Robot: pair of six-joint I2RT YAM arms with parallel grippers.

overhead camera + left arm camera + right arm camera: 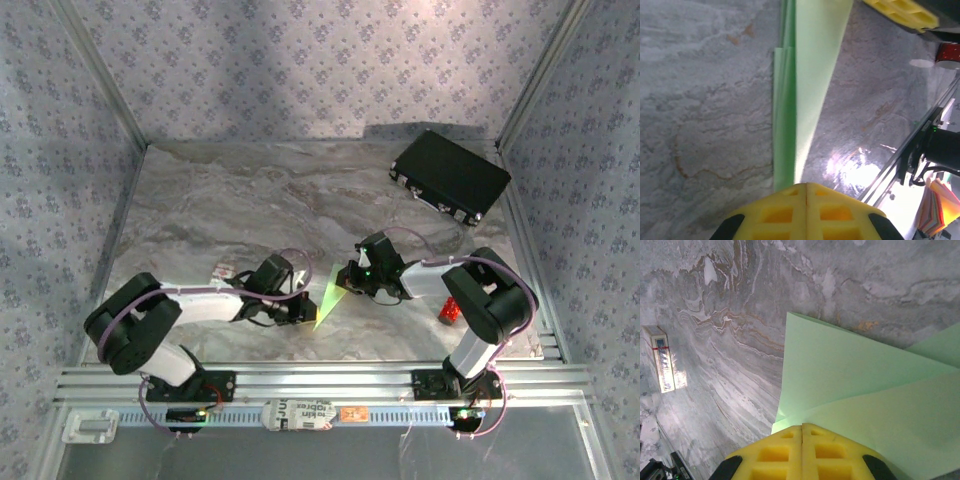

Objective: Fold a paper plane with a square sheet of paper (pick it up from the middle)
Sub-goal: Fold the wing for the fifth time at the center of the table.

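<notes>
The thin pale green paper folded into a narrow, layered, pointed dart (812, 75) runs straight ahead from the left gripper (806, 187), whose jaws are pressed together over its slim end without gripping it. The right gripper (801, 429) is clamped on the wider end, with paper fanning ahead and to its right. I judge this a late fold, with the centre crease made. Next, the right gripper must release without twisting that crease, so the 2 wings can be spread.
</notes>
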